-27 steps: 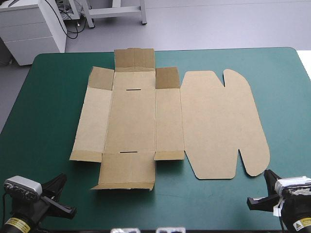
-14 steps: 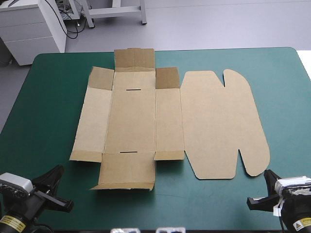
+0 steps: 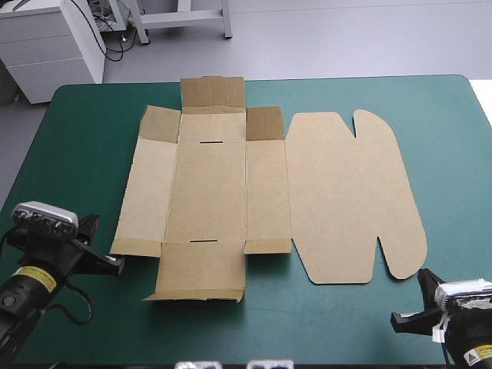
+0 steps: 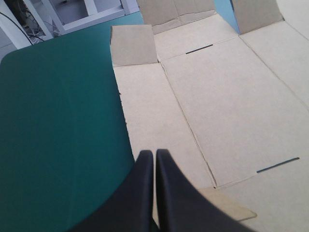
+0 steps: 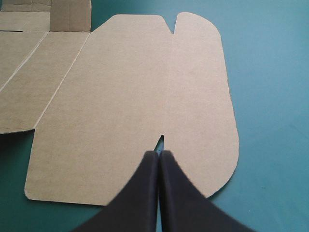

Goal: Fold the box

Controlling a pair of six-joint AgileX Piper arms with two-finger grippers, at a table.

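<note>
Observed from the remote station. The box (image 3: pixel 261 196) is a cut sheet of brown board lying flat and unfolded on the teal-green cover (image 3: pixel 77 154), about mid-table, with no walls raised that I can confirm.

The left gripper (image 4: pixel 154 152) has its black fingers pressed together in one point, with nothing between them. Directly ahead of and under the fingertips lies the box's left side panel (image 4: pixel 149 111). Just beside the fingers, toward the box's middle, is the small near corner flap (image 4: pixel 231 208). The base panel (image 4: pixel 227 106) runs ahead on that same side, its near slot (image 4: pixel 277 164) close by and its far slot (image 4: pixel 199 49) well ahead. The fingertips do not touch the board.

The right gripper (image 5: pixel 158 153) also has its fingers together, gripping nothing. Just ahead of the fingertips is the notch (image 5: pixel 161 139) cut into the near edge of the lid panel (image 5: pixel 120 96). The rounded ear (image 5: pixel 203 96) lies ahead to one side. The high view places this gripper just off the ear's near edge, over bare cover.
</note>
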